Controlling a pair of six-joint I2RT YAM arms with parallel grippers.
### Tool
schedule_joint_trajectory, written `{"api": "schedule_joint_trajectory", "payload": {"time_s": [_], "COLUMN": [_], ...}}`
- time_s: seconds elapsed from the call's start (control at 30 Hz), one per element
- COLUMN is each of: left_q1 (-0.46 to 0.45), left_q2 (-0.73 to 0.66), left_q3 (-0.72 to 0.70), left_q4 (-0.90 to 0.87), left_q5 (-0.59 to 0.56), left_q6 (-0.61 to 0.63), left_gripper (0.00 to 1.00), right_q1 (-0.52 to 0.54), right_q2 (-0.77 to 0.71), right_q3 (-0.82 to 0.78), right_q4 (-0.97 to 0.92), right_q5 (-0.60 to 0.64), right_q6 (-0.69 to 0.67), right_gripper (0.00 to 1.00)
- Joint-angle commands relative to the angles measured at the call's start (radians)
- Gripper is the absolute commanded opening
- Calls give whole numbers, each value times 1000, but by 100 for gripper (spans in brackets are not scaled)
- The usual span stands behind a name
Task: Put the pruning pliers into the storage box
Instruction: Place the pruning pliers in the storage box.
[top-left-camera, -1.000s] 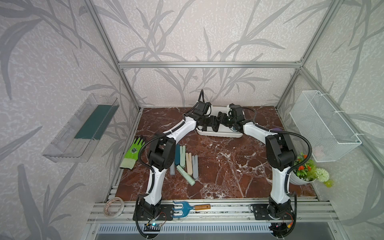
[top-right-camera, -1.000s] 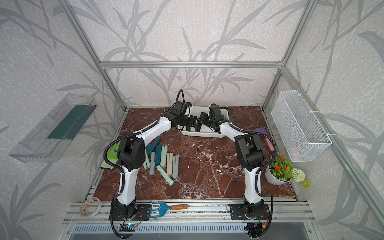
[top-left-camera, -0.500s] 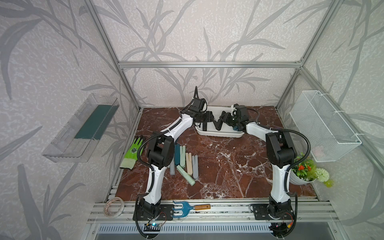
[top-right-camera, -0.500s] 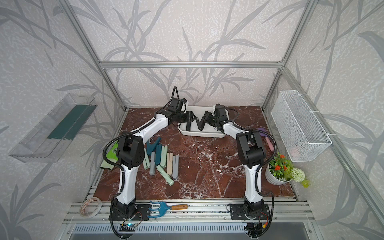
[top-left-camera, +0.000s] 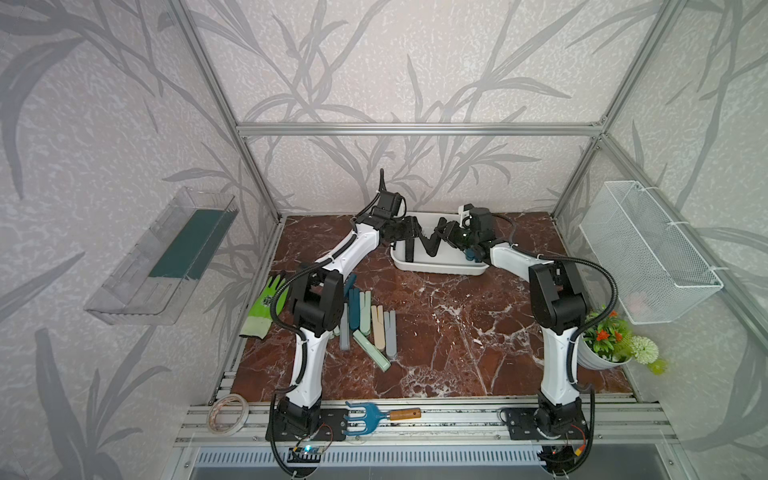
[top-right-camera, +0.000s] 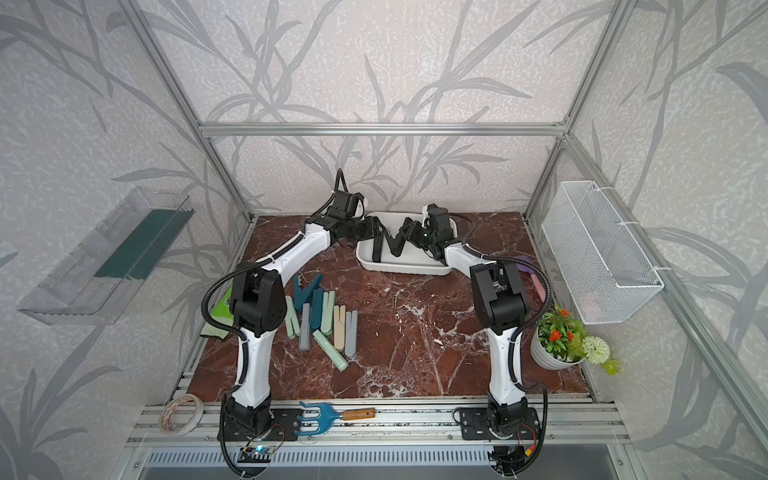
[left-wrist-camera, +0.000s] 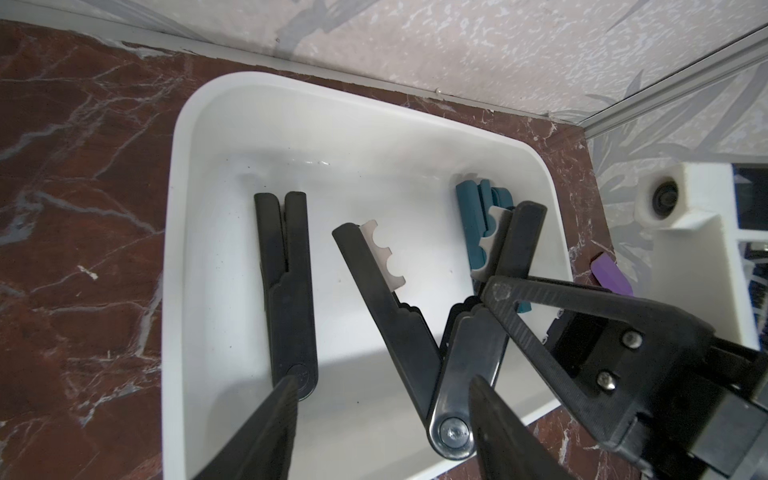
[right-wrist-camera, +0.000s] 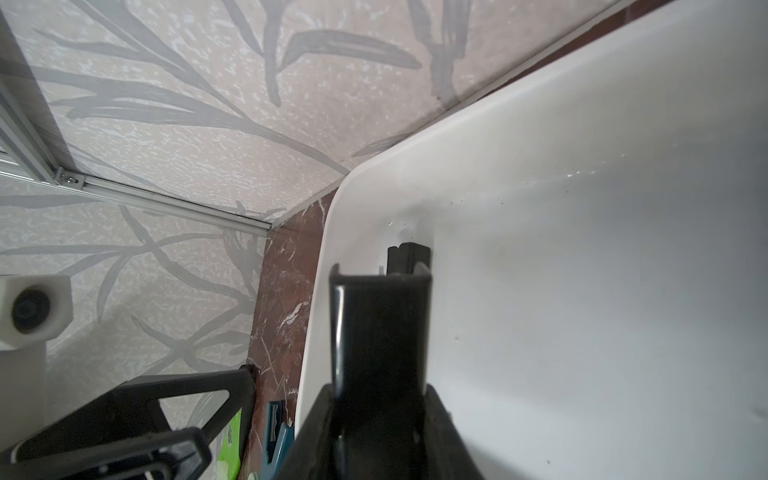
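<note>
The white storage box (top-left-camera: 440, 270) (top-right-camera: 403, 268) (left-wrist-camera: 174, 208) (right-wrist-camera: 582, 249) stands at the back of the table. Over it a black pruning pliers (top-left-camera: 430, 243) (top-right-camera: 392, 243) (left-wrist-camera: 399, 316) (right-wrist-camera: 380, 324) is spread into a V. My right gripper (top-left-camera: 446, 232) (top-right-camera: 411, 232) (right-wrist-camera: 378, 399) is shut on one arm of it. My left gripper (top-left-camera: 409, 235) (top-right-camera: 372, 232) (left-wrist-camera: 382, 388) is open, and the V's hinge lies just inside one of its fingers. A folded black pliers (left-wrist-camera: 286, 291) and a teal one (left-wrist-camera: 473, 216) lie in the box. Several more pliers (top-left-camera: 368, 320) (top-right-camera: 328, 320) are piled on the table.
A green glove (top-left-camera: 266, 307) lies left of the pile. A blue hand rake (top-left-camera: 374, 417) and a tape roll (top-left-camera: 228, 409) sit on the front rail. A flower pot (top-left-camera: 611, 345) stands front right, and a purple spatula (top-right-camera: 530, 270) lies right of the box. The walls carry a wire basket (top-left-camera: 652, 253) and a clear bin (top-left-camera: 166, 253).
The black pliers has spread from a tight bundle between both grippers into a V. My left gripper has drawn back to the left and widened a little. The right keeps its hold.
</note>
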Motion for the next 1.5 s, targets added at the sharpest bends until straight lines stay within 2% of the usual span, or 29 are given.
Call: {"api": "schedule_joint_trajectory", "payload": {"time_s": [0.0,0.43,0.5,0.63,0.73,0.83,0.93,0.97,1.2,1.4,1.47], "left_q1": [-4,-5,-9,-20,-33,-42,-42,-42,4,96,131], "left_q2": [27,33,39,60,81,95,94,88,-64,-310,-395], "left_q3": [36,52,54,84,120,138,141,138,51,-203,-289], "left_q4": [-10,-28,-31,-52,-85,-96,-101,-99,-45,68,92], "left_q5": [21,24,23,17,2,-1,-19,-28,-85,-154,-183], "left_q6": [-23,-20,-22,-11,7,10,5,5,-7,-33,-34], "left_gripper": [66,66,66,66,66,66,66,66,65,66,65], "right_q1": [3,6,6,7,8,6,7,8,95,159,180], "right_q2": [23,156,162,157,157,145,120,114,141,244,283], "right_q3": [41,103,117,131,174,210,238,252,464,613,675], "right_q4": [-13,-67,-105,-166,-234,-297,-365,-406,-779,-912,-951], "right_q5": [14,70,90,113,118,133,145,183,410,476,517], "right_q6": [-30,-47,-59,-90,-126,-162,-170,-221,-398,-393,-390], "right_gripper": [8,21,27,47,58,67,69,73,86,90,99]}}
